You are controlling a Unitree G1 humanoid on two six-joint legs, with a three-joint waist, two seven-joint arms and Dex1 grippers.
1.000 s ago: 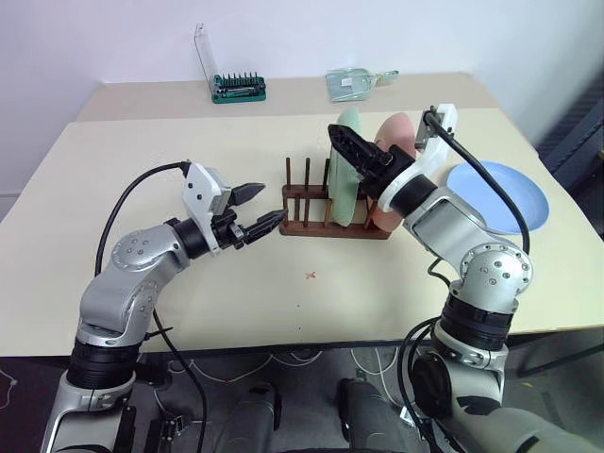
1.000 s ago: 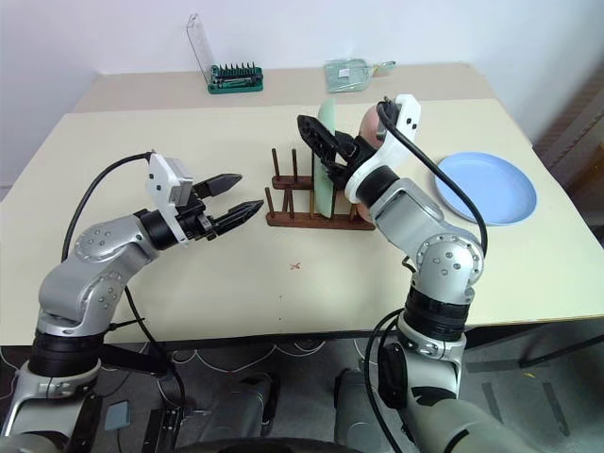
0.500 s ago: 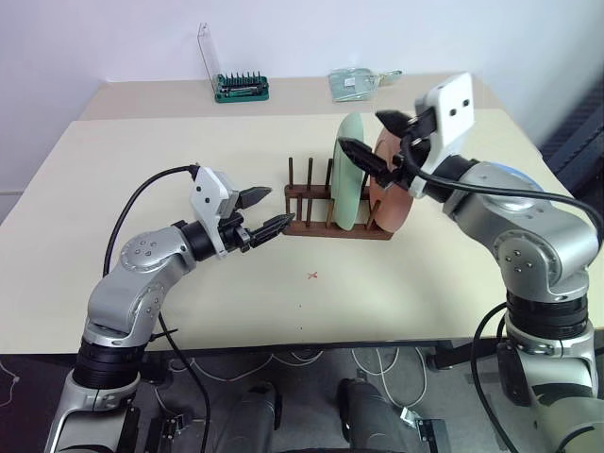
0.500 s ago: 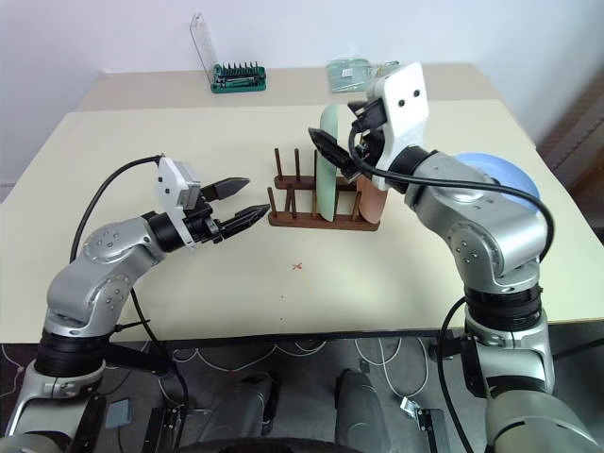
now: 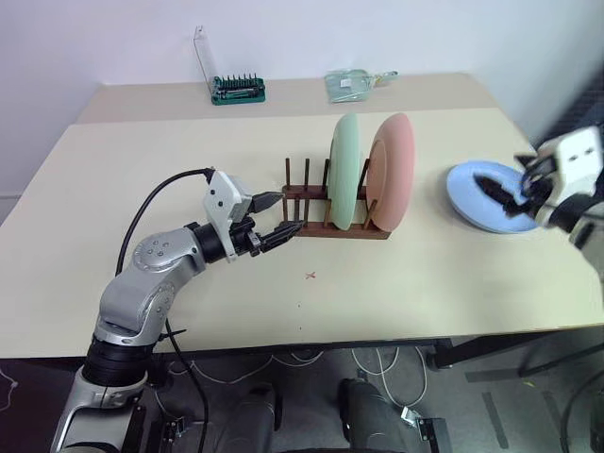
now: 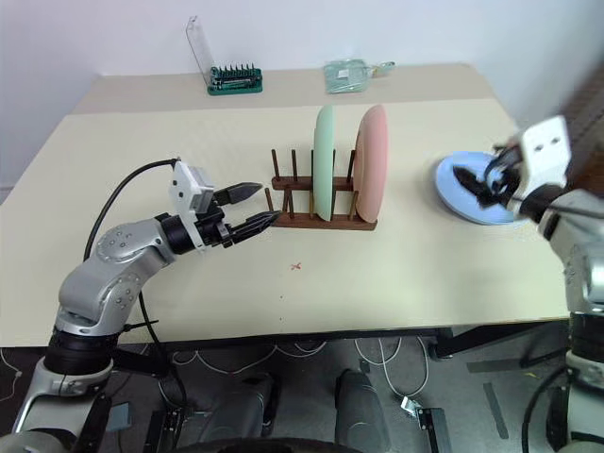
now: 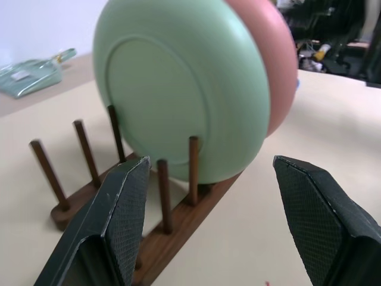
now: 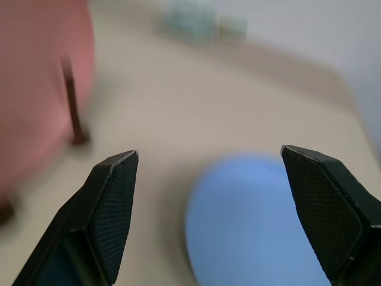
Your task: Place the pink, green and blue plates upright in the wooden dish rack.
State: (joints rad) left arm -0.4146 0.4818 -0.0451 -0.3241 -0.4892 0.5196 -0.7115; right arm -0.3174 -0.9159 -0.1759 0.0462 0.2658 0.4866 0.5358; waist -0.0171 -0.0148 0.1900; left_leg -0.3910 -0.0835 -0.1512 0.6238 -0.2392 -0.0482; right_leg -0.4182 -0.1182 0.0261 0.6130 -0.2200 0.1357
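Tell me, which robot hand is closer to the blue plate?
The right. The right gripper, open, hovers over the blue plate lying flat on the table. The left gripper, open too, is by the wooden dish rack's left end.

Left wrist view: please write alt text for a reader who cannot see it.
A green plate stands upright between the pegs of a wooden rack, with a pink plate close behind it. The left claw is open and empty, facing the rack's near end on a beige table.
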